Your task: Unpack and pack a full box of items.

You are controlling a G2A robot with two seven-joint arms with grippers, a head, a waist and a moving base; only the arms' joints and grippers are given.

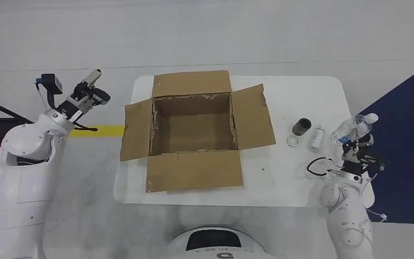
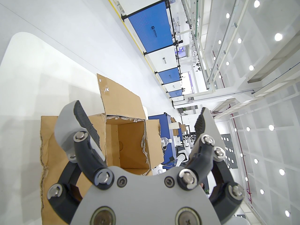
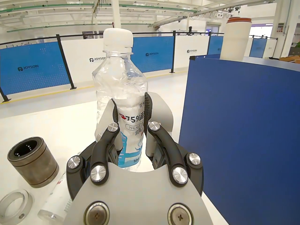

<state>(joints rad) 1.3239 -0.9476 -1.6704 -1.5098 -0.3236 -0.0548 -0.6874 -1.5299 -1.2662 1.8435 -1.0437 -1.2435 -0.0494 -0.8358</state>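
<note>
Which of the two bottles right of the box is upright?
The clear bottle with the white cap, gripped by the right pincer. The slim white bottle lies flat on the table beside the metal sleeve.

Industrial lab hall: blue partition panels (image 3: 35,71), high ceiling lights (image 2: 278,36).

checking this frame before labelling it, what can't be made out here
Bottle base: right wrist view, hidden behind the right gripper; whether it rests on the table is unclear.
White tube: right wrist view, partly covered by that gripper; too small in the top view to identify.
Box floor: left wrist view, partly cut off by the left gripper.
</note>
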